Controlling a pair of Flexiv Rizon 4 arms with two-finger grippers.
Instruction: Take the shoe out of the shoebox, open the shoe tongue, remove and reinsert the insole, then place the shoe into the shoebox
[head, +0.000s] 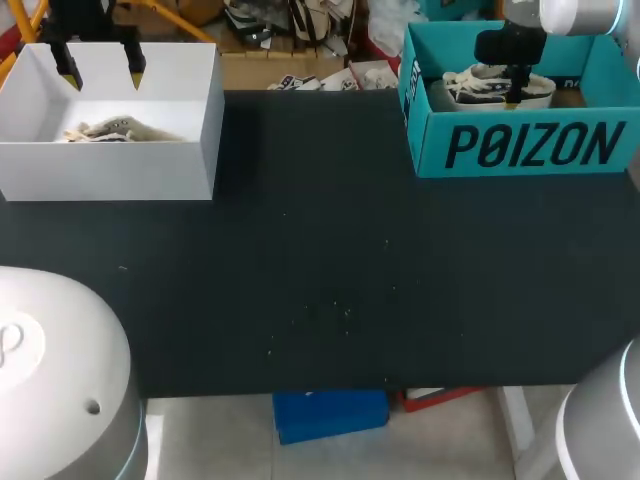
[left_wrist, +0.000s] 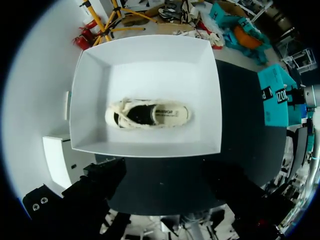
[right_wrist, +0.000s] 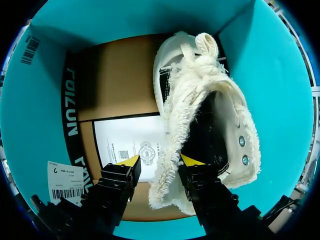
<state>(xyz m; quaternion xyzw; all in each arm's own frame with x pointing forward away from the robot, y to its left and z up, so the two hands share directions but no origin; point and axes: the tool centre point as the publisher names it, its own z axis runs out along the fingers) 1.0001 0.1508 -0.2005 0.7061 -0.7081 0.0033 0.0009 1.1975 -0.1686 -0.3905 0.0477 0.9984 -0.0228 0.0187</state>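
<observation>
Left gripper (head: 100, 70): hangs over the back of the white box (head: 110, 170), fingers spread wide, nothing between them. The yellow tips show only in the head view; in the left wrist view only the dark finger bodies show.
White box: open-topped, on the table's (head: 320, 280) far left corner.
Pale shoe (left_wrist: 150, 115): lies sole down in the middle of the white box's floor, opening upward, touching no wall. The inside is dark toward the laces, with a pale insole toward the heel. In the head view the box's front wall cuts off its lower part.
Teal box (head: 520, 150): open-topped, on the table's far right corner, well apart from the white box.
Frayed shoe (right_wrist: 215, 100): inside the teal box, against one side wall, its opening too dark to make out an insole. Its near end is hidden behind the fingers.
Right gripper (right_wrist: 161, 161): down inside the teal box, fingers parted and straddling the frayed shoe's ragged edge. One tip is at the dark opening; the other stands just clear of the cloth, with a white sheet (right_wrist: 127, 145) on the box floor showing in the gap. In the head view a yellow tip shows just above the box's front wall and the gripper covers the shoe's middle.
</observation>
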